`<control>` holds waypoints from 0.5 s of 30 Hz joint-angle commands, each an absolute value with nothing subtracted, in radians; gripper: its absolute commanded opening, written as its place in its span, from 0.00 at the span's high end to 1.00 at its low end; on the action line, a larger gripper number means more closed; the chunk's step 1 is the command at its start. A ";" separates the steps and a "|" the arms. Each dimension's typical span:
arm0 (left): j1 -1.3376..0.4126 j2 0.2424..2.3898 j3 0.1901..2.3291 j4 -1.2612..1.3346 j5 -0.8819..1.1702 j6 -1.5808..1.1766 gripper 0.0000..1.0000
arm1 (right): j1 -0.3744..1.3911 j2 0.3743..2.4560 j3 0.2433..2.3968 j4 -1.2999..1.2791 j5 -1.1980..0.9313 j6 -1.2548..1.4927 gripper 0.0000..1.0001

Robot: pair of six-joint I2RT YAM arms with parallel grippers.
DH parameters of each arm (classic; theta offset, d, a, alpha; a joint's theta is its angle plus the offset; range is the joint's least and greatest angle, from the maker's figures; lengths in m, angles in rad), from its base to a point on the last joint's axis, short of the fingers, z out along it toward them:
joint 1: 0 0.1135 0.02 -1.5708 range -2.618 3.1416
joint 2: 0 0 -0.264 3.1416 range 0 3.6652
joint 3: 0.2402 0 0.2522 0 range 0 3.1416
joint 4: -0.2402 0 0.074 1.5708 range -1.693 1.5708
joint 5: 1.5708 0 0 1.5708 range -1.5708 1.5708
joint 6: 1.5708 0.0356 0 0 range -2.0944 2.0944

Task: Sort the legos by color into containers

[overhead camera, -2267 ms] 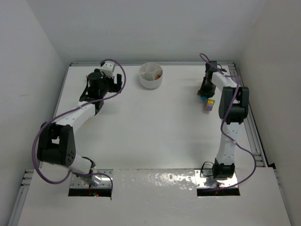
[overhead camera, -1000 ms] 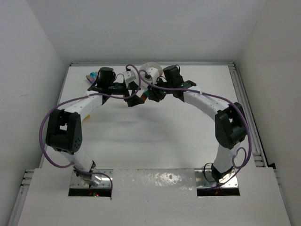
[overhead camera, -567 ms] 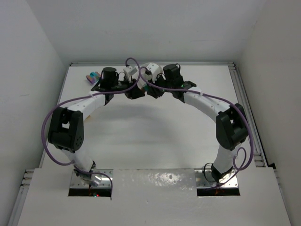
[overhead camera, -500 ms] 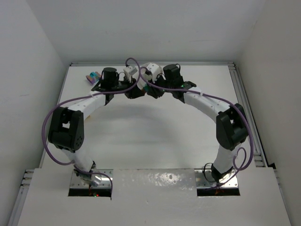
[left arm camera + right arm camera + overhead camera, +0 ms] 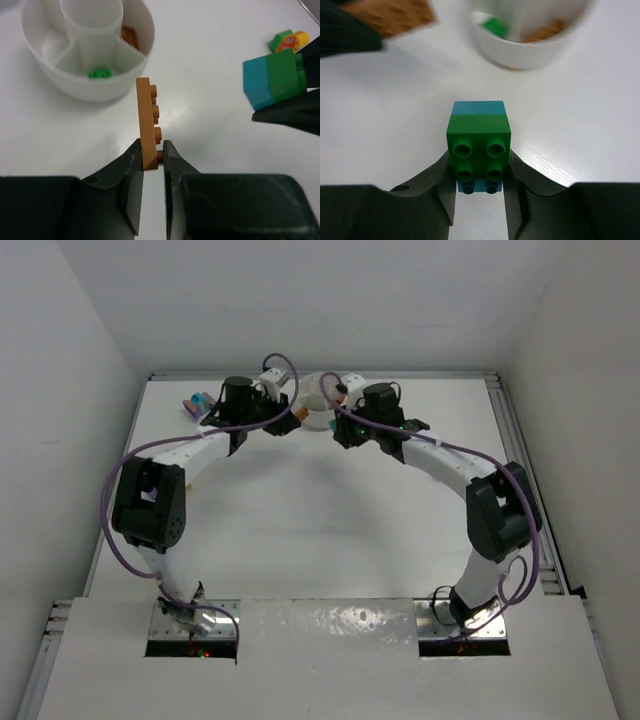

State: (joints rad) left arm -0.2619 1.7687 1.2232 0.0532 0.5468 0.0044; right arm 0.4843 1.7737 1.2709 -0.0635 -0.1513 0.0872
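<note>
My left gripper (image 5: pixel 152 152) is shut on the lower end of a thin orange lego plate (image 5: pixel 146 117), held upright on edge just in front of the white dish (image 5: pixel 90 90). My right gripper (image 5: pixel 479 165) is shut on a green lego (image 5: pixel 479 140) joined to a teal one, also short of the dish (image 5: pixel 530 47). That teal-green lego (image 5: pixel 274 77) shows to the right in the left wrist view. One ring section holds a small green lego (image 5: pixel 100 73), another an orange-brown one (image 5: pixel 130 36). From above, both grippers crowd the dish (image 5: pixel 322 390).
More loose legos (image 5: pixel 198 402) lie at the far left of the table beside the left arm. A green and yellow-orange clump (image 5: pixel 287 40) lies on the table right of the dish. The enclosure's white walls stand close around the table.
Both arms swung in from the table's sides to the dish. Over the last half second the grippers drew a little apart, the right one moving to the right.
</note>
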 commanded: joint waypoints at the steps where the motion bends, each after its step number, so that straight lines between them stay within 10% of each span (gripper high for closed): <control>1: -0.319 1.804 1.357 0.190 0.462 0.087 1.00 | 0.374 1.671 1.226 0.033 -0.023 0.319 1.00; 15: -0.480 2.137 1.617 0.480 0.201 0.077 1.00 | 0.345 1.490 0.971 0.003 0.184 0.206 1.00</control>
